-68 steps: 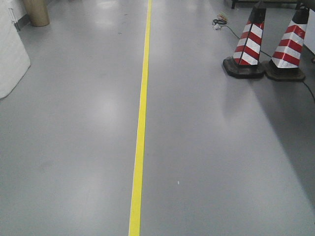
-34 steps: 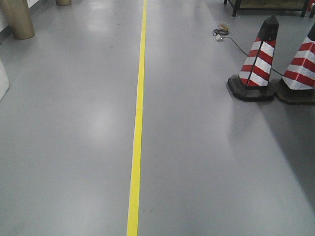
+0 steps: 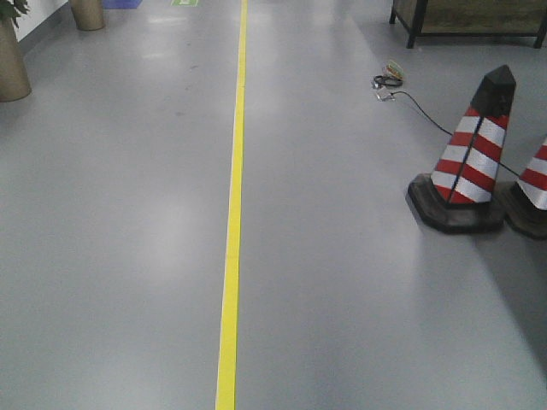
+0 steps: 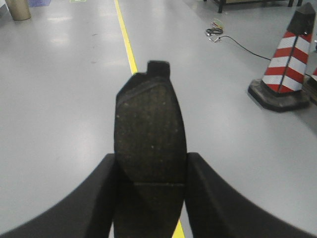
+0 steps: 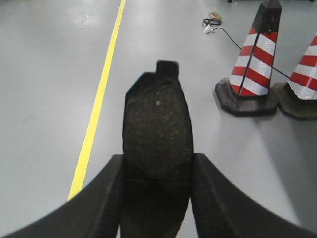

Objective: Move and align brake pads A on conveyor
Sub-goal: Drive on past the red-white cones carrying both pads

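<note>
— Where are the pads?
— None in view. The left gripper [image 4: 151,157] is closed and empty. The right gripper [image 5: 157,157] is closed and empty likewise.
— Why?
— No pads are within reach. Ahead there's floor [image 3: 102,256], a yellow line [image 3: 232,213], two cones, two pots, a cable and a bench; no conveyor in view.

Your count: no brake pads, two cones [image 3: 472,154] [image 3: 537,178], two pots [image 3: 10,68] [image 3: 87,12]
You see no pad in either wrist view; on the floor ahead of you stand the two striped cones at the right, the two pots at the far left, one yellow line [image 3: 232,231] down the middle, one black cable [image 3: 383,82] and one bench [image 3: 470,21] at the back
</note>
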Robot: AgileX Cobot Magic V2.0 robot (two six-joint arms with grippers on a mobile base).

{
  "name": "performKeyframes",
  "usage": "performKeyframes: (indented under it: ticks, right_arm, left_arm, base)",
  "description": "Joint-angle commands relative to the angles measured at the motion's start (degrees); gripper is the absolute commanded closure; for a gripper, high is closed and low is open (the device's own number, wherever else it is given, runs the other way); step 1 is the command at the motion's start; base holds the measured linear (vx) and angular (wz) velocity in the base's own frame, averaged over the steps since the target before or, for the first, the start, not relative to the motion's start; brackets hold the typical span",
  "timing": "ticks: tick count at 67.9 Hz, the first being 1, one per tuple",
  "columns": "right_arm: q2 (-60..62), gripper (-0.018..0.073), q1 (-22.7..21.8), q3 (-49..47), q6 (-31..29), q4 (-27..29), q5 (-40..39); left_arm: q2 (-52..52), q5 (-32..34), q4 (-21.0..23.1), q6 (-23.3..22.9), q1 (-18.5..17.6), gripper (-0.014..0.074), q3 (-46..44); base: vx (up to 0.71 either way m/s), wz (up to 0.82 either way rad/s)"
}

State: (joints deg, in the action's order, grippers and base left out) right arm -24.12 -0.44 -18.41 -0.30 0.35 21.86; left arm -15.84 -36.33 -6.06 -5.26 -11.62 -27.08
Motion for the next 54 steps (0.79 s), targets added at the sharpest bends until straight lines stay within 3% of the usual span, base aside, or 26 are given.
performKeyframes:
  ticks: [1, 54]
  right_arm:
    - [-0.13, 0.0564, -0.22, -1.87, -0.22, -0.35, -5.23]
    - [-0.29, 0.0564, -0.22, -1.87, -0.22, -0.35, -5.18]
  left_arm:
    - [-0.35, 5.23, -0.23, 0.19, -0.20, 0.0602, -1.65]
    - [-0.41, 5.25, -0.23, 0.19, -0.20, 0.0602, -1.65]
  base:
    - [0.82, 0.01]
    - [0.73, -0.03]
